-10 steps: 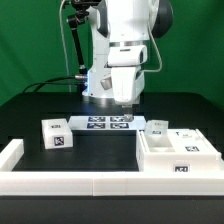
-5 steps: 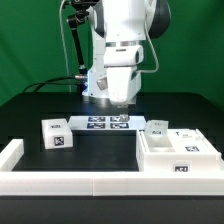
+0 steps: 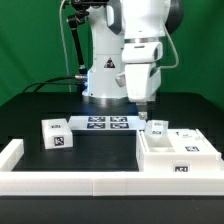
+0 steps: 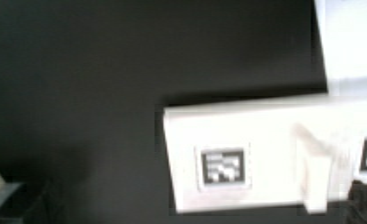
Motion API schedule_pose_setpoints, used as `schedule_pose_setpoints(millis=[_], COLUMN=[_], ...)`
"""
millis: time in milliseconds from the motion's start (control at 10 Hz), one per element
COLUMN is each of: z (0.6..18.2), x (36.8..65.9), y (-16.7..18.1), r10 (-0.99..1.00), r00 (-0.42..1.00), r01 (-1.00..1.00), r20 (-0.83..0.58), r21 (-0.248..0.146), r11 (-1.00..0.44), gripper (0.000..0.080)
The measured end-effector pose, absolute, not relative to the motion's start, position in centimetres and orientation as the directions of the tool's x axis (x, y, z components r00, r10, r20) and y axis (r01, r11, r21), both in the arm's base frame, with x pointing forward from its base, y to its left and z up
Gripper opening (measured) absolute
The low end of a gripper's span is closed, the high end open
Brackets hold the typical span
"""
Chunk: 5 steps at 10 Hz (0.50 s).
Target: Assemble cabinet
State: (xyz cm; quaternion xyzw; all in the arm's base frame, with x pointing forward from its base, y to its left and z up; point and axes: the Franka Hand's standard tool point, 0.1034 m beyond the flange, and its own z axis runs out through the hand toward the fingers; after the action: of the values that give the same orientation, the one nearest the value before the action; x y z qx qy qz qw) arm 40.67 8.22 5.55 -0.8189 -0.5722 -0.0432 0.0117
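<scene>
The cabinet body (image 3: 176, 152), a large white box with inner compartments and tags, lies at the exterior view's right, near the front. A small white tagged block (image 3: 158, 127) lies against its far edge. Another tagged white block (image 3: 55, 134) stands at the left. My gripper (image 3: 144, 110) hangs empty over the far left corner of the cabinet body, just above it, with its jaws apart. The wrist view shows the small tagged block from above, with tags and a raised ridge (image 4: 318, 165). The open fingers show at the lower left and right corners.
The marker board (image 3: 108, 123) lies flat in the middle, behind the parts. A low white border rail (image 3: 80, 183) runs along the front and turns up the left side (image 3: 10, 154). The robot base (image 3: 105, 85) stands behind the marker board.
The arm has swung to the exterior view's right, from above the marker board to above the far left corner of the cabinet body. No part has moved.
</scene>
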Motion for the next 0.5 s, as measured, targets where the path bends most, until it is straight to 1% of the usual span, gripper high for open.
schedule_pose_setpoints(millis=[100, 200, 500], z=[5.4, 5.1, 3.6], x=[40.4, 40.4, 39.5], y=[9.5, 9.9, 9.7], r10=[0.937, 0.938, 0.935], r00=[0.338, 0.334, 0.339], r01=[0.939, 0.941, 0.939], r20=[0.088, 0.097, 0.108], r21=[0.027, 0.028, 0.015], r11=[-0.342, -0.338, -0.342], gripper=[0.0797, 0.0797, 0.0797])
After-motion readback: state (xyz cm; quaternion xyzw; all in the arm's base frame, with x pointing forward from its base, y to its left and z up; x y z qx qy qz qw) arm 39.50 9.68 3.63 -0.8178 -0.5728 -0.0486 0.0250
